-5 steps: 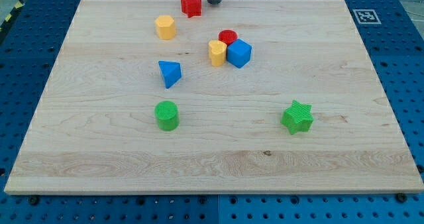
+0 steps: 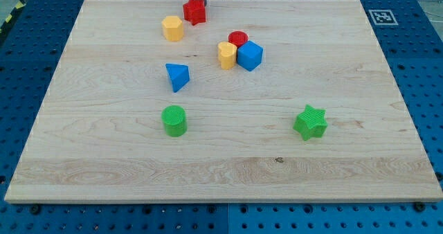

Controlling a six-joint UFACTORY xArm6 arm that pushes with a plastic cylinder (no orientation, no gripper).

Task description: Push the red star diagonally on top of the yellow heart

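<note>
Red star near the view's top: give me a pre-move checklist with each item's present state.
1. My tip against the red star: ok, it sits right behind it at the view's top edge.
2. Yellow heart identified: ok; the yellow block by the red cylinder is it, the yellow block beside the star is a hexagon.
3. Star on the board: ok.
4. Star apart from the nearest yellow block: ok, a gap shows.
5. Blue cube away from the star: ok.
</note>
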